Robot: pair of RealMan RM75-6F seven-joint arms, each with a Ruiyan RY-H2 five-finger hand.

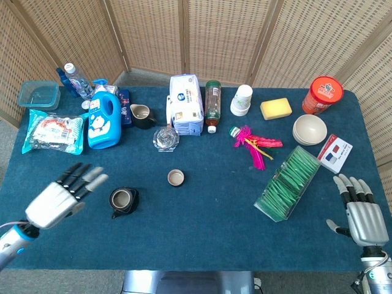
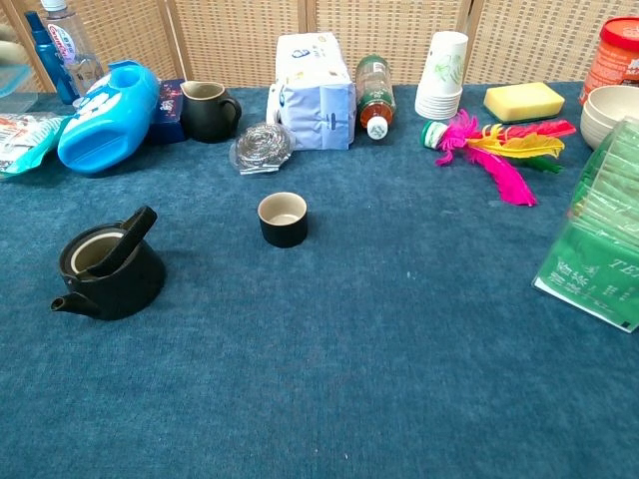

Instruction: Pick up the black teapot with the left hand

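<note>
The black teapot [image 1: 124, 201] stands lidless on the blue cloth, left of centre, its spout toward the front left; the chest view shows the teapot [image 2: 108, 267] with its handle lying across the rim. My left hand [image 1: 61, 196] hovers to the left of the pot, fingers spread and pointing toward it, with a gap between them and nothing held. At the table's front right corner, my right hand [image 1: 361, 215] is open with its fingers up. Only a bit of my left hand appears in the chest view, at the upper left edge.
A small black cup [image 1: 176, 177] sits right of the teapot. A blue detergent bottle [image 1: 103, 120], a snack bag [image 1: 54, 131], a black pitcher [image 1: 143, 115], a tissue pack [image 1: 185, 104] and a steel scourer [image 1: 166, 139] line the back. A clear box of green packets [image 1: 288, 183] lies at right.
</note>
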